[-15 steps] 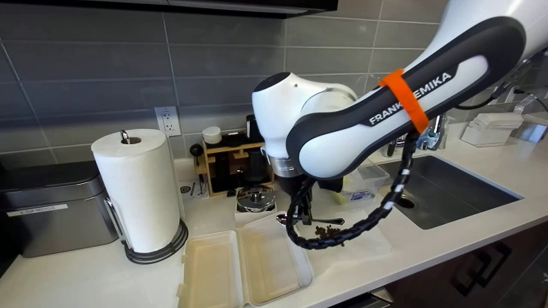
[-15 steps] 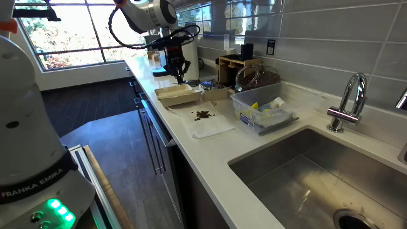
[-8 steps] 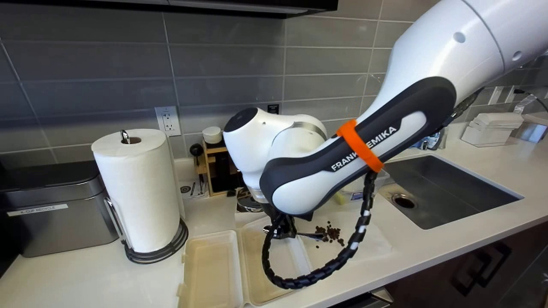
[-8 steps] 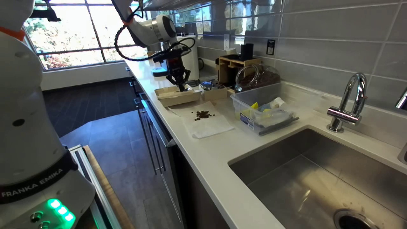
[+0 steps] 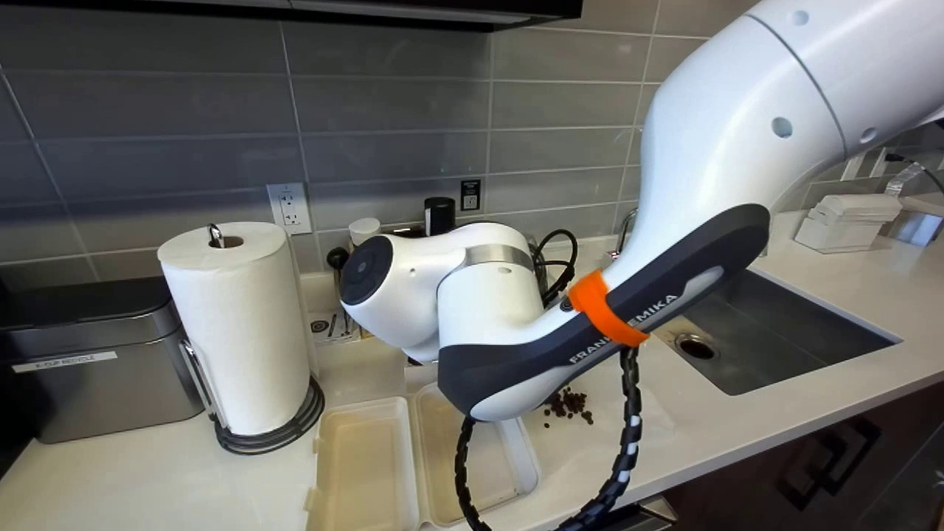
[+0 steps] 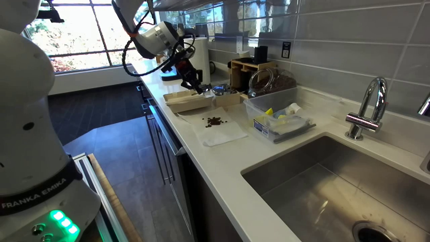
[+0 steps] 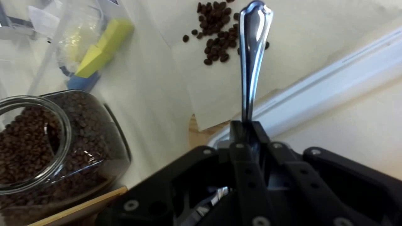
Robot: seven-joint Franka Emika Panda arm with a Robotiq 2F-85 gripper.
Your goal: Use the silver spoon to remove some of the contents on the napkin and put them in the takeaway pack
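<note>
Held: silver spoon (image 7: 251,59), handle end toward the contents (image 7: 220,42)

Item 1, claw (image 7: 248,124). Lower centre of the wrist view, clenched about the shank of the silver spoon. In an exterior view it leaned at upper centre, tips toward the lower right, above the takeaway pack (image 6: 189,107) or just beyond it; I could not tell which. In an exterior view the arm (image 5: 490,302) hid it from me.

Item 2, silver spoon. Long axis nearly vertical in the wrist view, handle end at top centre. Bowl end hidden by the claw there; I could not tell whether it carried anything.

Item 3, contents. Dark bits in a loose heap on the napkin (image 6: 225,133), upper centre of the wrist view, mostly left of the handle and partly behind it. The napkin lay on the bench (image 6: 231,159).

Item 4, takeaway pack. Unfolded, just beside the napkin; its rim crossed the wrist view from centre to right edge.

Remark. The coming move, I judged, turned on that axis: handle toward the heap, bowl away from it. With a laden bowl, a roll above the takeaway pack would have served; with a bare one, I reckoned the bowl end had to be brought round to the heap.
</note>
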